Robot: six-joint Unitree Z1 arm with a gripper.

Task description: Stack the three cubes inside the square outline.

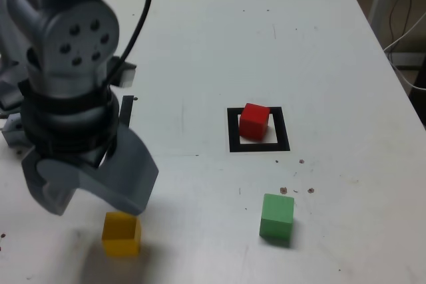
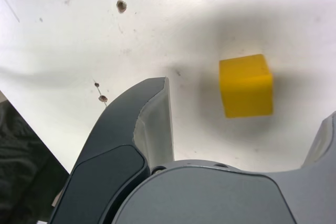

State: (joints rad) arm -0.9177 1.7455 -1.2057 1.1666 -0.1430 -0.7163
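Red cube (image 1: 254, 120) sits inside the square outline (image 1: 259, 144) at centre frame of the exterior view. End effector (image 1: 90, 194) hangs released above the yellow cube (image 1: 121, 233) at lower left; the green cube (image 1: 277, 216) lies lower right on the desk (image 1: 219, 38).

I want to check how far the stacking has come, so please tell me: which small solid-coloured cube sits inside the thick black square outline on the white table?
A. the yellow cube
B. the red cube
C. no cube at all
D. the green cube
B: in the exterior view the small red cube sits within the thick black square outline, while the yellow cube and the green cube rest on the bare table, apart from it.
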